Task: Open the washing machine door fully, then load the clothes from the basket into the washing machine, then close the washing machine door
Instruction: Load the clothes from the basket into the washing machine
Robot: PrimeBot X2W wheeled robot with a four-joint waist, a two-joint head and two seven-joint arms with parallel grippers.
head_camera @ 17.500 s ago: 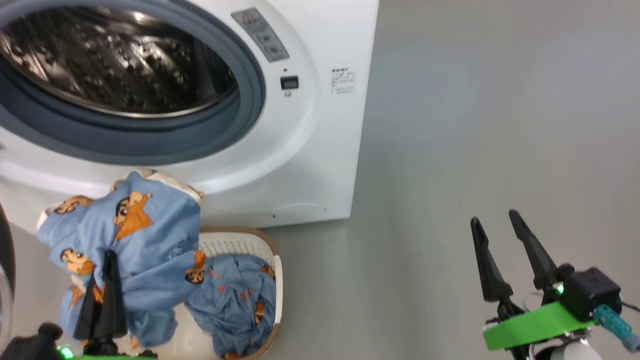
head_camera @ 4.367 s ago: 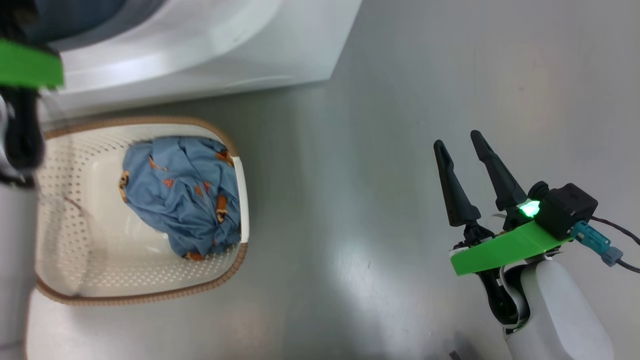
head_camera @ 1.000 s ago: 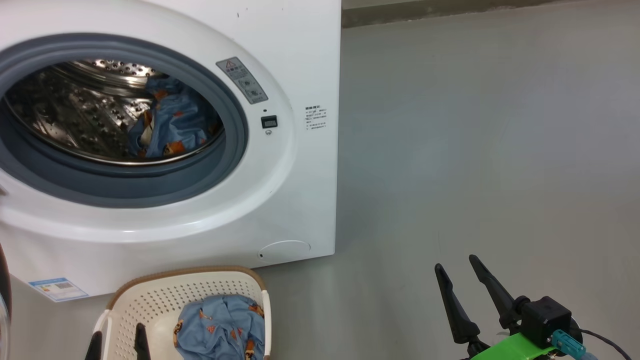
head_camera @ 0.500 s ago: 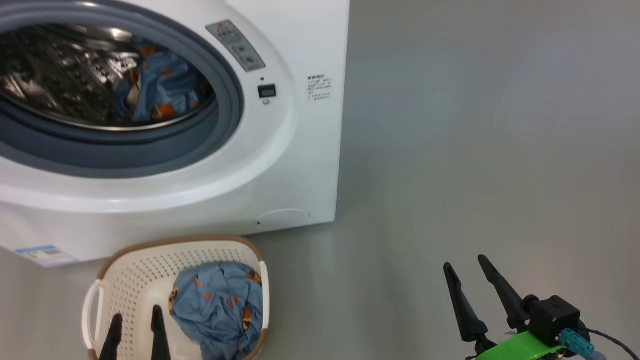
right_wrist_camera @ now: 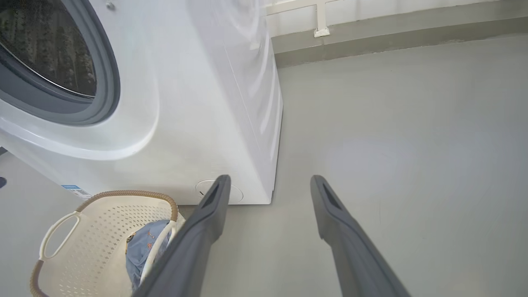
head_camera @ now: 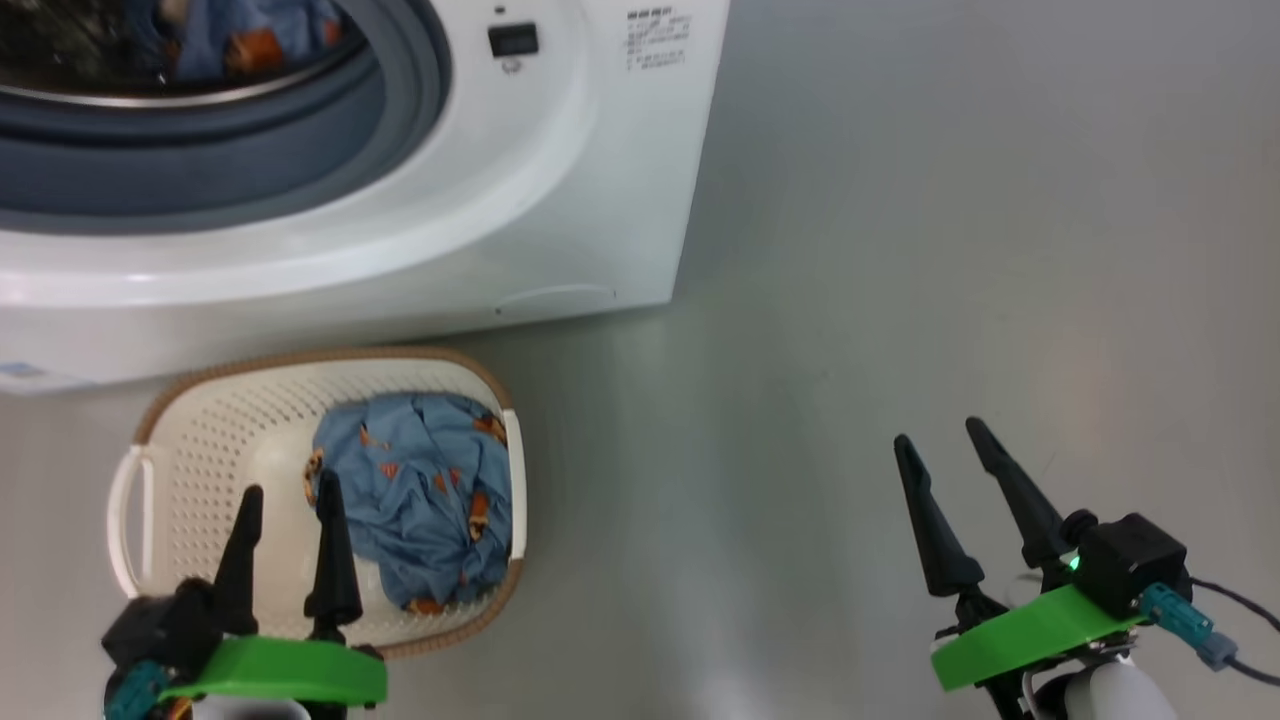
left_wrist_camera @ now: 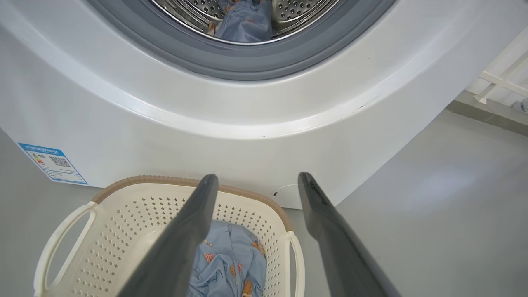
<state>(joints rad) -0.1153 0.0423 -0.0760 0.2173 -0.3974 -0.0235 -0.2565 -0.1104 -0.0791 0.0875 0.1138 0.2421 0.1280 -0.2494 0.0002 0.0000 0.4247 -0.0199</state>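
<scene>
The washer (head_camera: 560, 200) is cut off at the top, so the clothes (head_camera: 290, 25) inside barely show; more lie in the basket (head_camera: 190, 440). Left hand (head_camera: 289, 485), wide open and empty, hangs over the basket; right hand (head_camera: 939, 432), equally wide, over the floor (head_camera: 900, 250).

Left hand (head_camera: 288, 500) low at the near left, fingers spread and empty, right hand (head_camera: 940, 440) likewise spread, empty, both pointing forward

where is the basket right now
Lower left of the head view, the basket sits on the floor in front of the washing machine, with the open left claw over its near side.
</scene>
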